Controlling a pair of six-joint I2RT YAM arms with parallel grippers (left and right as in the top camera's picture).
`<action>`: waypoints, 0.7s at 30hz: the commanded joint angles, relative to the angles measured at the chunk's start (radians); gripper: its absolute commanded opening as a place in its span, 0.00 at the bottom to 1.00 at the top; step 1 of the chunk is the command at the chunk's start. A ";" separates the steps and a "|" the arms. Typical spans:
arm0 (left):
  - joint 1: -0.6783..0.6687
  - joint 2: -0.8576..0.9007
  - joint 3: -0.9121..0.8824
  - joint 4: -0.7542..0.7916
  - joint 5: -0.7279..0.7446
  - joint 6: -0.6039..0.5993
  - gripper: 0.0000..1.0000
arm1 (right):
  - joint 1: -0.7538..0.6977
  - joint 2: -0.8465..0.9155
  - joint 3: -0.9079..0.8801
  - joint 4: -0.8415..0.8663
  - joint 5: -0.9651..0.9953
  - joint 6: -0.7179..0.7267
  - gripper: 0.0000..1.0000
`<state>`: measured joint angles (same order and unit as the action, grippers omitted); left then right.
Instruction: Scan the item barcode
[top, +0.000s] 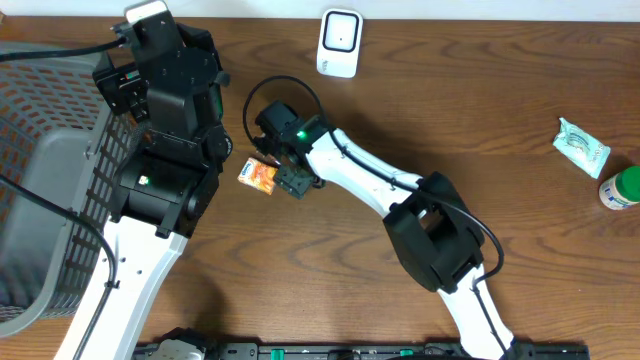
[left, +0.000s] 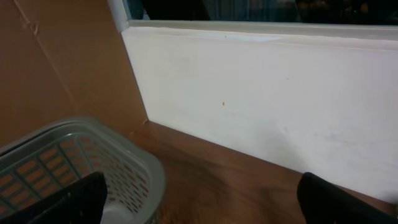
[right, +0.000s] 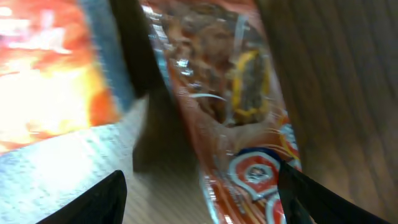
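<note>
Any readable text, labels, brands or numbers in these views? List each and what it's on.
No text can be read in any view.
Orange snack packet: printed logo and graphics, too blurred to read.
Green packet: print too small to read.
Green-capped bottle: label too small to read.
White scanner: no legible marking.

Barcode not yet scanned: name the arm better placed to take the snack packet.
Right. The right pincer sits at the snack packet; the left pincer hangs open beside the basket, facing the wall, away from the packet.
</note>
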<state>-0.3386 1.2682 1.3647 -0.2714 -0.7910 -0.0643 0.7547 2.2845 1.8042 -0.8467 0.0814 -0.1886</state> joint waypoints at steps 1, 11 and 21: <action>0.001 0.006 -0.006 0.000 -0.005 -0.012 0.98 | -0.042 0.021 -0.001 0.007 -0.006 0.008 0.73; 0.001 0.006 -0.006 -0.001 -0.005 -0.012 0.98 | -0.071 0.070 -0.001 0.003 -0.072 0.008 0.66; 0.001 0.006 -0.006 -0.004 -0.005 -0.012 0.98 | -0.065 0.070 0.005 -0.006 -0.073 0.011 0.07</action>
<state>-0.3386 1.2686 1.3647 -0.2733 -0.7910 -0.0639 0.6872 2.3127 1.8061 -0.8394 0.0013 -0.1921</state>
